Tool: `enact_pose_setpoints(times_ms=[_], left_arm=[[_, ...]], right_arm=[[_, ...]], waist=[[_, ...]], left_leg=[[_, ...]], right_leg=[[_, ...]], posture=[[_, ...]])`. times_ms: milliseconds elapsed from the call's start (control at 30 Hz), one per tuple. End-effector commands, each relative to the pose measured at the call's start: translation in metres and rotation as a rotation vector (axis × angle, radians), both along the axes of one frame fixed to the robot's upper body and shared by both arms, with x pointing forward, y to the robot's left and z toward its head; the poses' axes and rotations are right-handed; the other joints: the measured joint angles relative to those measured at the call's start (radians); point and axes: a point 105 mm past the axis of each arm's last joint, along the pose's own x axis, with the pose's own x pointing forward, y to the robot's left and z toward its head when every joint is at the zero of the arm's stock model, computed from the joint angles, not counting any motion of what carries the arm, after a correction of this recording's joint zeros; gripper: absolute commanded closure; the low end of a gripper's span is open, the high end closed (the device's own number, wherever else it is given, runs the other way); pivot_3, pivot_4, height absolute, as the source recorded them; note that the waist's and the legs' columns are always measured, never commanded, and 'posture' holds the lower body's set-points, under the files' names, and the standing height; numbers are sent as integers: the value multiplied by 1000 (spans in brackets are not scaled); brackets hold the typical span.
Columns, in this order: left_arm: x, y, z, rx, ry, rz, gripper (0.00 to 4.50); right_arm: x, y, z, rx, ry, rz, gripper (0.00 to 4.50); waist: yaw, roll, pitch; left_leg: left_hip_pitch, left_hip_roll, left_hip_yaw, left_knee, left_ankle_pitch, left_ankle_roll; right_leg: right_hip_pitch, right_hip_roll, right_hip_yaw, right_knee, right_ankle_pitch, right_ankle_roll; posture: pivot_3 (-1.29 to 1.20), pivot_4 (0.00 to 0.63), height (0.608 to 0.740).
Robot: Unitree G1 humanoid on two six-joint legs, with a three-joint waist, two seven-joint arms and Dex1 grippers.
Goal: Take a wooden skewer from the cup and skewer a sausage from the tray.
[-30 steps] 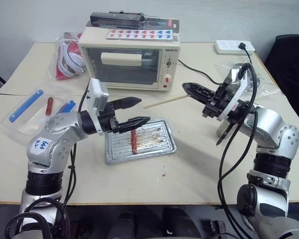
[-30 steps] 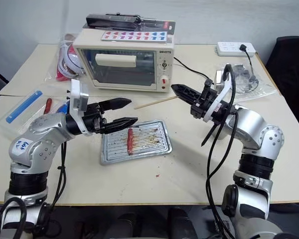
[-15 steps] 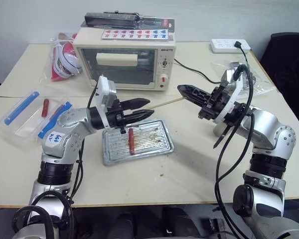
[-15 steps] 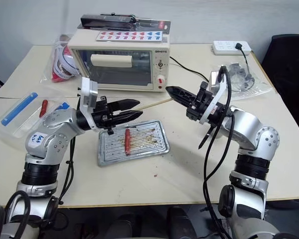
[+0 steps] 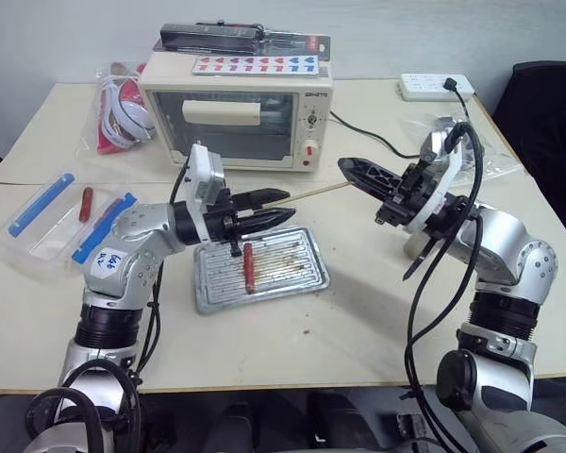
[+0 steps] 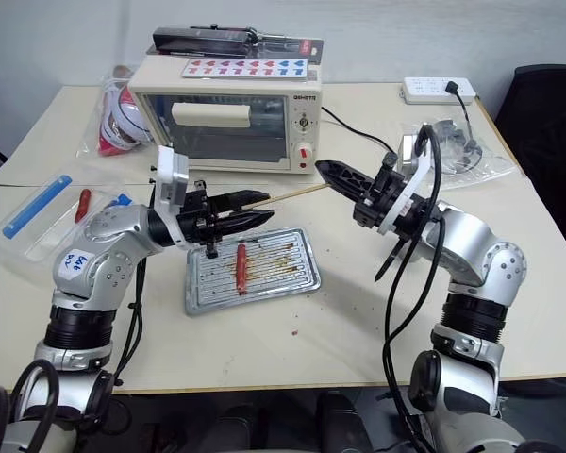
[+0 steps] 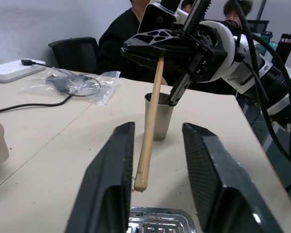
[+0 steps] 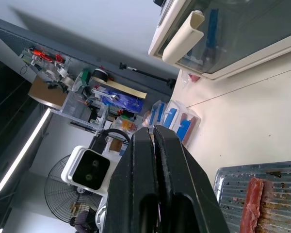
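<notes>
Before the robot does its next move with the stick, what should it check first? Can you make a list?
1. Right gripper shut on the wooden skewer: ok.
2. Skewer's free end between the left gripper's fingers: ok.
3. Left gripper firmly closed on the skewer: not ok, gaps show either side.
4. Sausage lying free on the tray: ok.
5. Cup upright, out of the way: ok.
6. Skewer's sharp end facing the sausage: cannot tell.

Left gripper (image 7: 155, 174): your two black jaws stand apart, one either side of the stick's free end.
Wooden skewer (image 7: 150, 121): tilted, upper end pinched in the right gripper (image 7: 157, 46).
Cup (image 7: 159, 116): upright on the table (image 7: 48, 160), behind the skewer.
</notes>
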Motion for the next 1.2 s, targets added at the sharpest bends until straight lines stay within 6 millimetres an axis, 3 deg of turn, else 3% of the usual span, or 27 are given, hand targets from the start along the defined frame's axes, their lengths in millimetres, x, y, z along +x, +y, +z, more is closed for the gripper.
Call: enact_pose_setpoints(times_ms=[33,67,700,900,1033,1200], left_arm=[[-1,-5,11,-8,-60,-9,4249],[0,-6,11,-1,-62,-7,4407],[0,-1,9,27,-49,3,4458],[-5,16,6,67,-28,30,4500],[-13,31,5,105,-17,57,4500],[-36,77,5,163,23,204,4500]], right_arm=[[-10,2,12,18,-71,26,4500],[-10,3,12,18,-70,27,4500],[-16,0,8,-15,-88,15,4500],[-13,-6,8,-60,-78,-14,3070],[-13,-11,2,-216,-74,-26,2001],[-18,10,-18,-675,-250,-49,2001]], waist=[[0,0,0],[1,0,0],[0,0,0],[0,0,0],[0,0,0],[-8,0,0]], left_leg=[[0,0,0,0,0,0],[0,0,0,0,0,0],[0,0,0,0,0,0],[0,0,0,0,0,0],[0,0,0,0,0,0],[-1,0,1,-2,0,0]], right_leg=[[0,0,0,0,0,0],[0,0,0,0,0,0],[0,0,0,0,0,0],[-1,0,0,0,0,0],[-1,0,0,0,0,0],[-2,0,1,-1,0,0]], posture=[[0,150,740],[0,150,740],[0,150,740],[0,150,740],[0,150,740],[0,150,740]])
